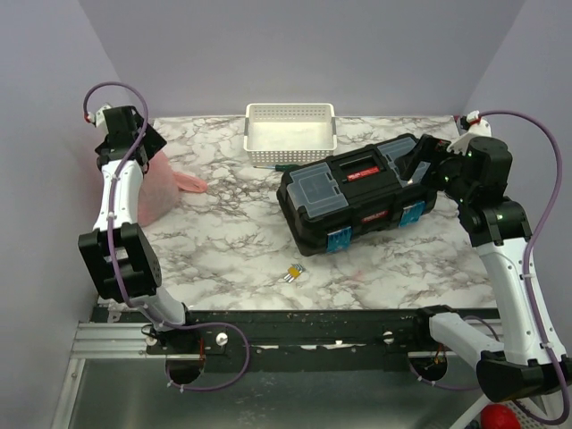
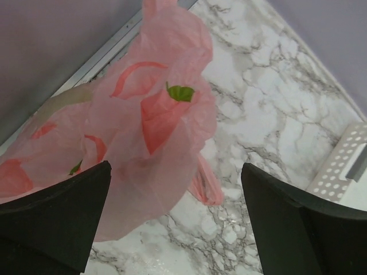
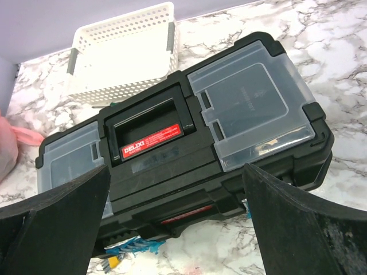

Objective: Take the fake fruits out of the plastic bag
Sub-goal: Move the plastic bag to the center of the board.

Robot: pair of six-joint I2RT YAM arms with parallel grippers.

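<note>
Hanging wide open and empty, the left claw (image 2: 176, 189) is seen just above the plastic bag (image 2: 155, 132), with nothing touched by either finger. In the left wrist view the bag is found directly below and ahead of the claw, bulking toward its left finger. The bag's crumpled length is run roughly away from the claw toward the purple wall (image 2: 51, 51), and a thin pink strip of it (image 1: 191, 184) is trailed out toward the toolbox (image 1: 357, 192). The bag is placed at the far left of the counter (image 1: 241, 241), close against that wall, so the left arm is judged much the nearer.

The right claw (image 3: 176, 177) is likewise spread and empty, held over the black toolbox well apart from the bag.

The bag is shown as thin, translucent pink film, creased and puffed, printed with red shapes and a small green leaf mark. The fake fruits cannot be made out through it; any roundness inside is hidden by folds. A mouth is not clearly shown, so an opening would likely have to be found first.
</note>
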